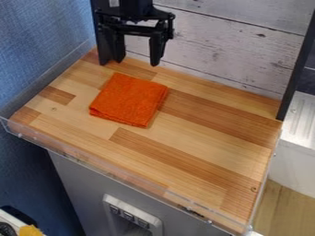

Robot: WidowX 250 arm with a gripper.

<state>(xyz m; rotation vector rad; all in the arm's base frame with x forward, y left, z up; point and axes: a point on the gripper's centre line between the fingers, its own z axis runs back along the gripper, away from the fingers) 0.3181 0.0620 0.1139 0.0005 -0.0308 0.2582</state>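
Just beyond the folded, square orange cloth on the wooden tabletop, I see my black gripper, fingers apart.

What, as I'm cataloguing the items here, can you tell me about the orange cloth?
The cloth is plain bright orange, with a soft, slightly fuzzy-looking surface like woven or towelling fabric. It is folded into a rough square, with stacked layers showing along its lower edge. It lies flat and slightly askew on the wooden top, in the upper left part of the view. Only the wood appears to touch it; the gripper hangs apart from it, jaws open.
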